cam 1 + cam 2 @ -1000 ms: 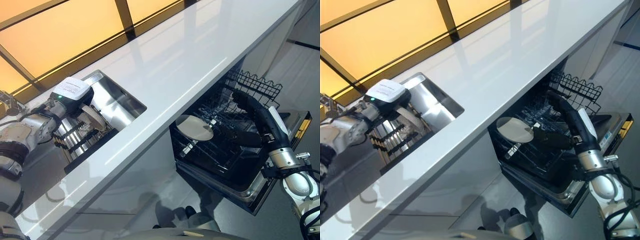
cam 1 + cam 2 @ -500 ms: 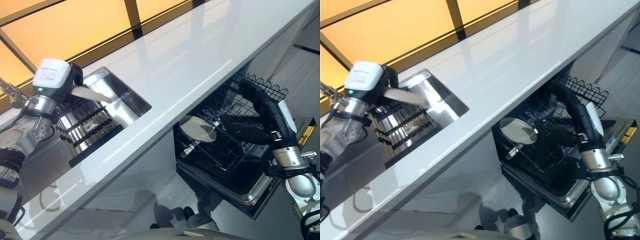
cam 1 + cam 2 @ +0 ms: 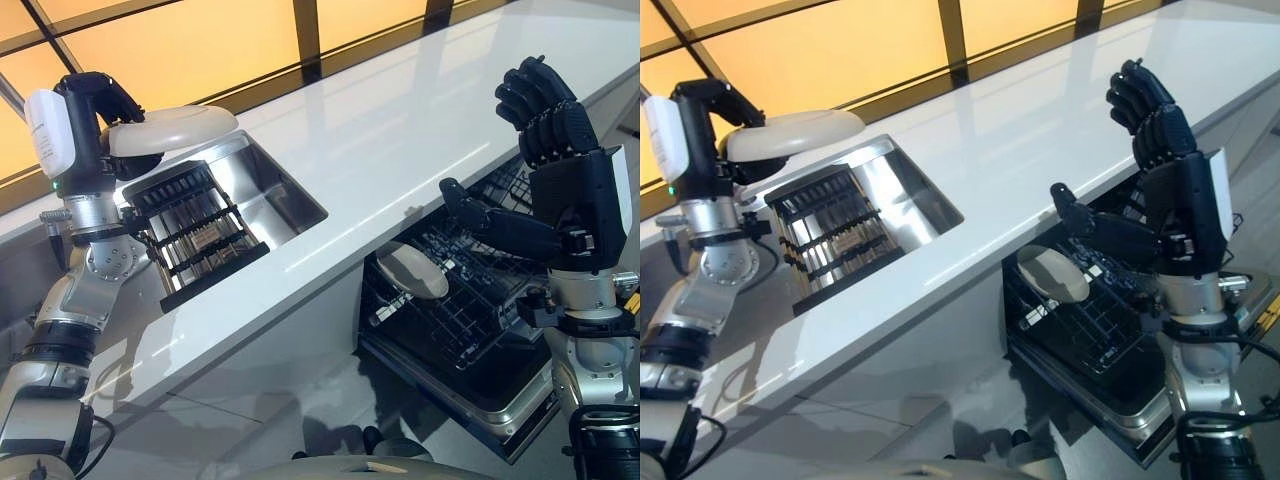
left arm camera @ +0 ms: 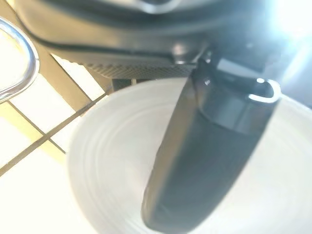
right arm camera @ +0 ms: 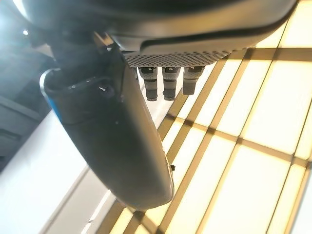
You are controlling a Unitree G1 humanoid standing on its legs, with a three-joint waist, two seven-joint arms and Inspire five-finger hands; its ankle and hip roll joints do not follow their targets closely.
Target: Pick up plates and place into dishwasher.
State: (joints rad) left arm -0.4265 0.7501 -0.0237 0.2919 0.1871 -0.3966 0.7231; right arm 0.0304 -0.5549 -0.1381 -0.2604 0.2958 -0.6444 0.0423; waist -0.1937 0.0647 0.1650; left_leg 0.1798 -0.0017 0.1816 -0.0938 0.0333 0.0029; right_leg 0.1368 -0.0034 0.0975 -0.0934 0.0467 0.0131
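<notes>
White countertop (image 3: 400, 130) — steel sink (image 3: 285, 195) sunk in it, black rack (image 3: 195, 225) inside

Worktop: we see a long glossy white counter (image 3: 400, 150) running from near left to far right.
Sink: a steel basin (image 3: 270, 195) is sunk into it at the left.
Windows: along the far edge, amber-lit panes (image 3: 180, 40) sit between dark bars (image 3: 306, 30).
Floor: we find it grey and glossy below the counter (image 3: 300, 400).

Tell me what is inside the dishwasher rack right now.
One pale plate stands in the dark dishwasher rack. The right robot hand hides the rack's back part. The left robot hand holds another plate.
</notes>
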